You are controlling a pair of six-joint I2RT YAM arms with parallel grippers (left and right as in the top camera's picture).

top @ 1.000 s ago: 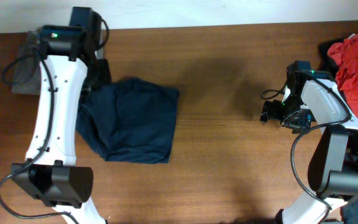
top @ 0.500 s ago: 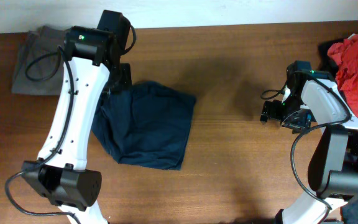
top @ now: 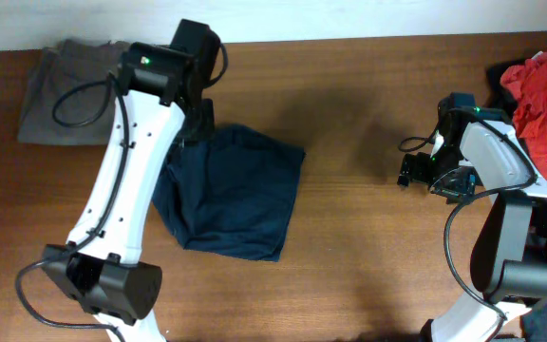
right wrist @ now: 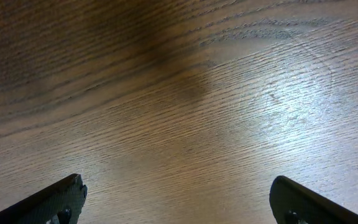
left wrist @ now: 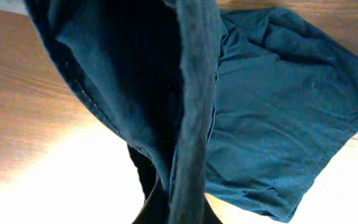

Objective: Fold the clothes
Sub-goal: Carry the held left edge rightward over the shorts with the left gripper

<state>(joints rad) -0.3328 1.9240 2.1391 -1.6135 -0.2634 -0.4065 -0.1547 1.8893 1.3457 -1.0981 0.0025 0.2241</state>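
Shifted toward the right of the overhead frame over the past second, the left arm has hauled the navy trousers (top: 231, 204) with it, uncovering the grey-khaki garment (top: 60, 90) at upper left; the right arm has not stirred.

Closest in the left wrist view, a thick ridge of dark cloth rises from the bottom centre, where the left gripper (left wrist: 173, 211) is pinched tight on it, fingers almost wholly buried. Beyond the ridge, the rest of the trousers lies spread and creased on the wooden table (top: 349, 256), left of centre in the overhead frame. At right, the right gripper (top: 408, 171) hangs above bare wood with its fingers spread wide and nothing between them, well apart from the trousers. Farther off, a red garment (top: 544, 90) sits heaped at the upper right edge.

Risk from here appears to lie in the single pinch: with one arm lifting a bunched edge and nothing pinning the far side, the cloth could slide rather than fold, or slip free and slump into a heap.
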